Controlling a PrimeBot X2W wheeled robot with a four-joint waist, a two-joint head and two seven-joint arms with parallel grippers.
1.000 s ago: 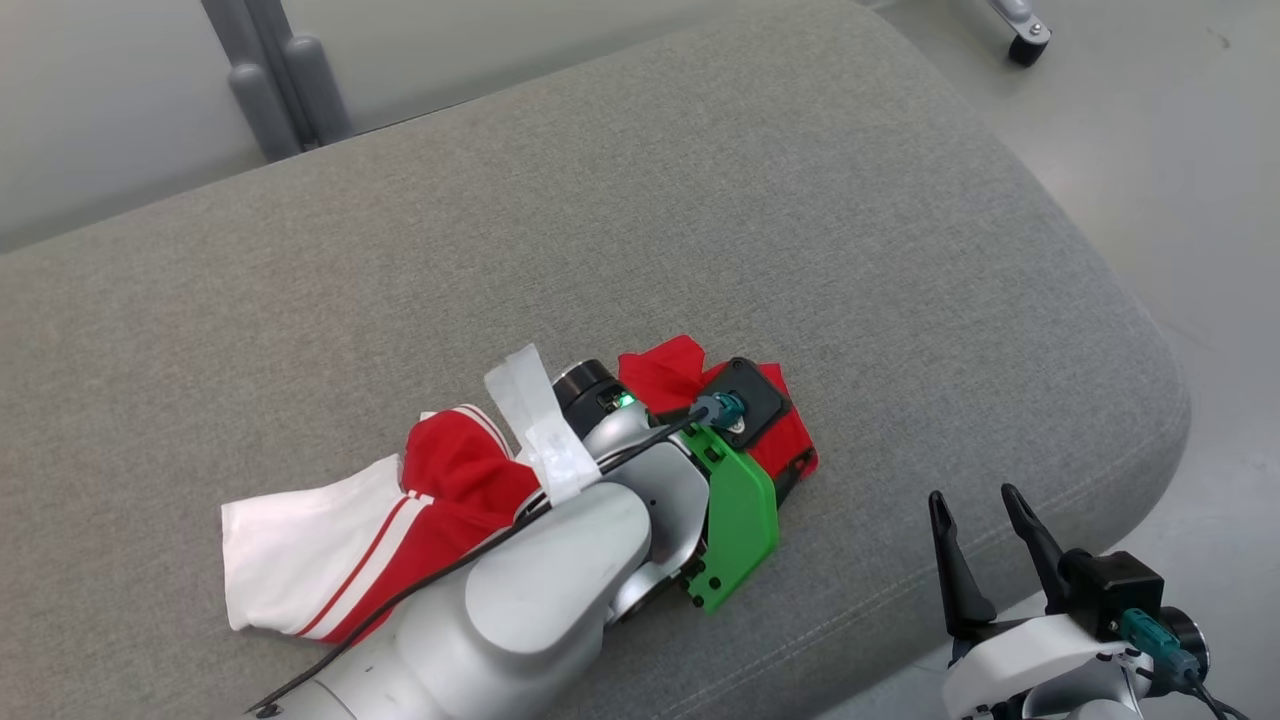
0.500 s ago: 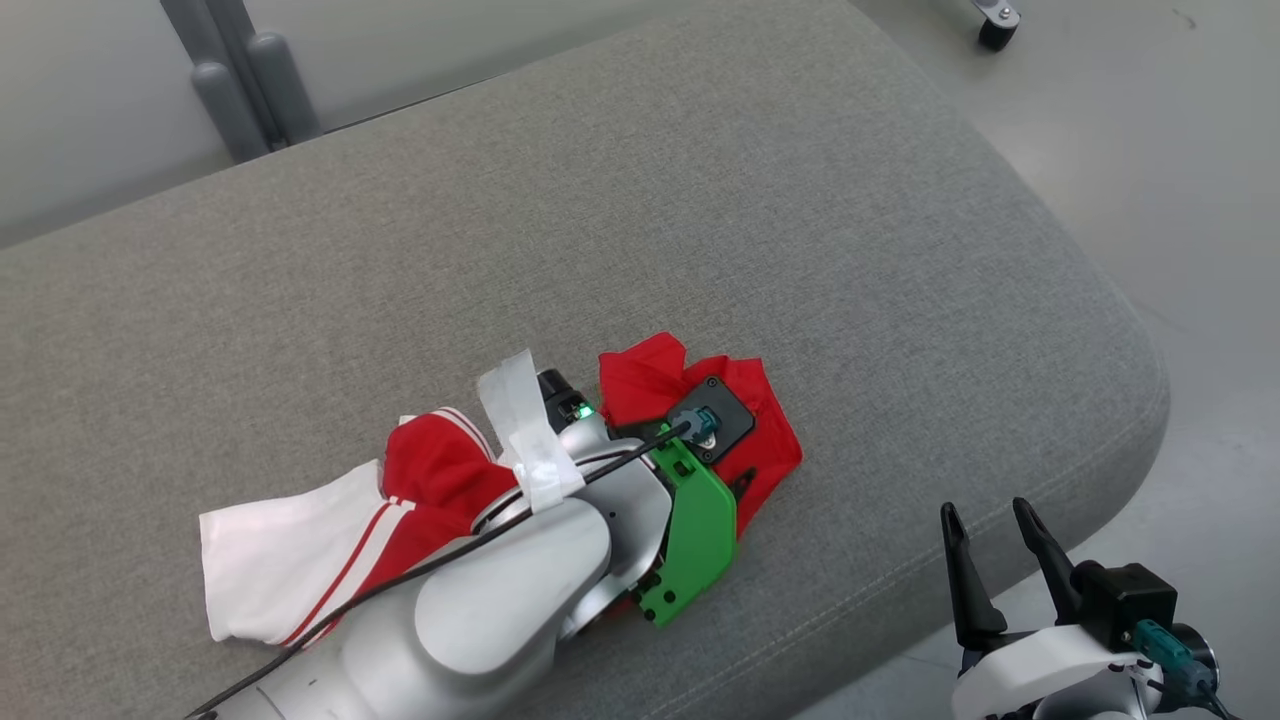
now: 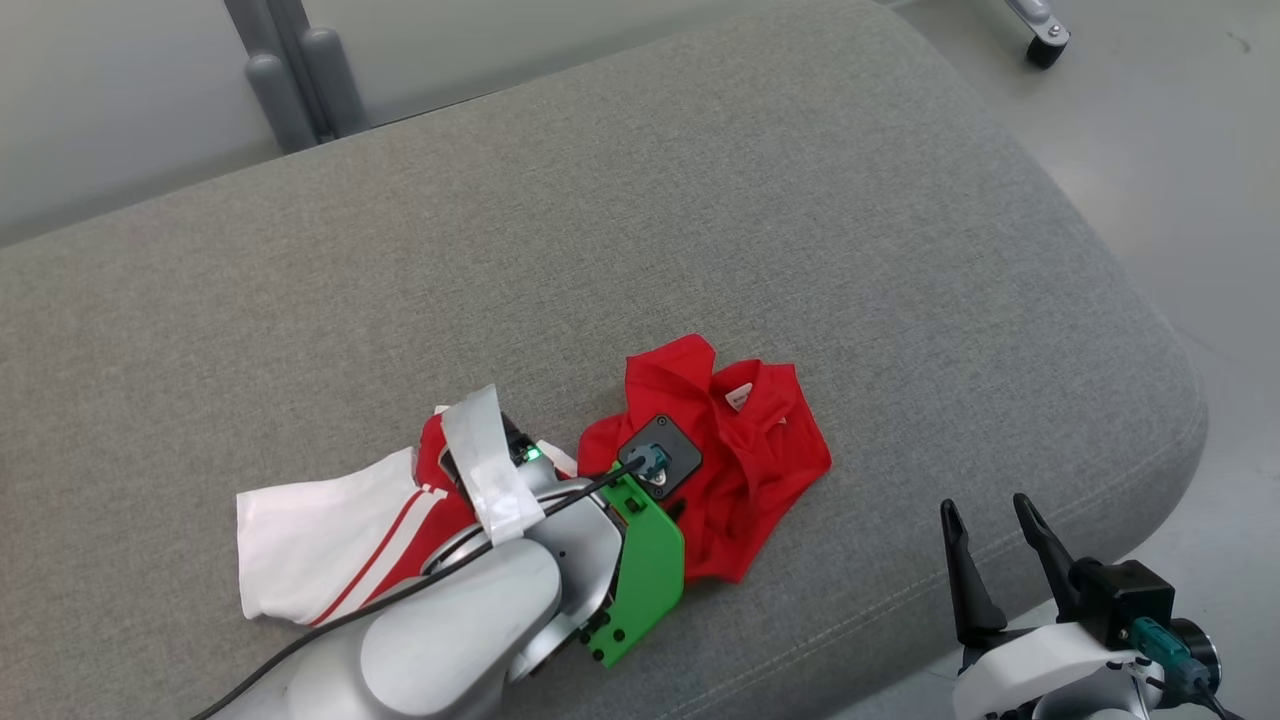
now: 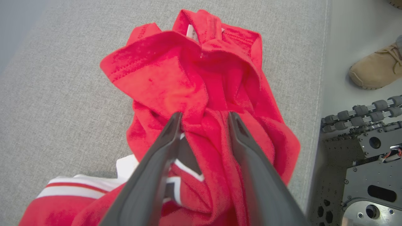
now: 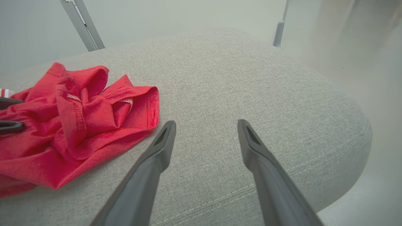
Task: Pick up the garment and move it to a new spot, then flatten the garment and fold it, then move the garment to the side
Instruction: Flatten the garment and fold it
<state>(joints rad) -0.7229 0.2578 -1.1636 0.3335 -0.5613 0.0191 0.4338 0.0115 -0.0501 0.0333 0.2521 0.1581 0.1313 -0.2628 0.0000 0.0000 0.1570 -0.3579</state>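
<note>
**A:** Where is the crumpled red-and-white cotton garment (image 3: 745, 465) lying?

**B:** It is lying bunched toward the near edge of the grey upholstered cushion (image 3: 700, 200). To its right, the right pincer (image 3: 983, 503) is hanging wide open and empty.

**A:** And the left pincer (image 4: 203, 117)?

**B:** Its jaws are standing apart, straddling a raised red fold and not yet pinching it. I think it should be biting deep into that ridge before lifting. No container is holding anything here.

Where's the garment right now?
Head view, lower centre: garment lies crumpled on the grey cushion near its front edge, left tool straddling its red folds, right tool apart, lower right.
</note>
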